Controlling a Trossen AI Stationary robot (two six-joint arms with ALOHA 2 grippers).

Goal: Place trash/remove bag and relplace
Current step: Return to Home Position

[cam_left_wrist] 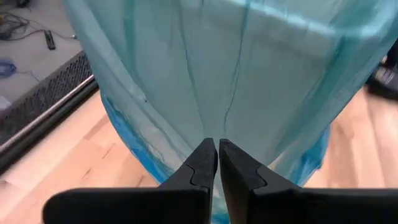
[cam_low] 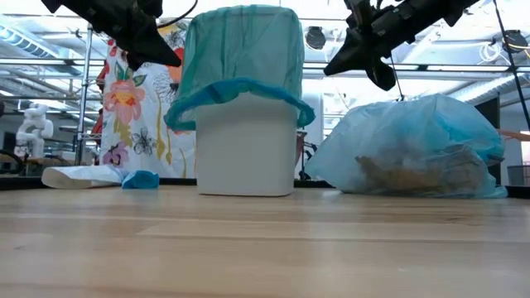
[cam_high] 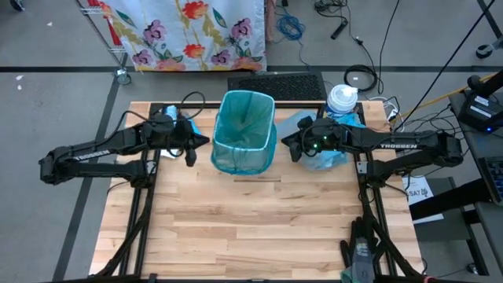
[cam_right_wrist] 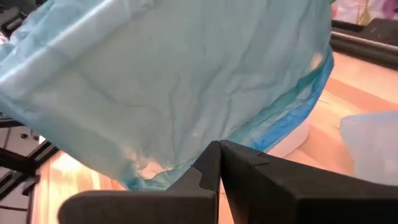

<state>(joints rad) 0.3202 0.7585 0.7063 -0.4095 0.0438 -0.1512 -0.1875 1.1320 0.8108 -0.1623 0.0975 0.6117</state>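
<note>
Left claw [cam_high: 191,156] and right claw [cam_high: 293,148], both clenched empty, flank the bin [cam_low: 246,157]; retreating should avoid snagging its liner [cam_low: 240,50].

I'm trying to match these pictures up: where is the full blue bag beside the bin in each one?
High view: the full bag, right of the bin, partly under the right gripper.
Low view: the full bag sits right of the bin.
Left wrist view: not in it.
Right wrist view: probably the pale patch at the edge.
Shared landmark: the lined bin, in all four; the left gripper waits beside it.
</note>
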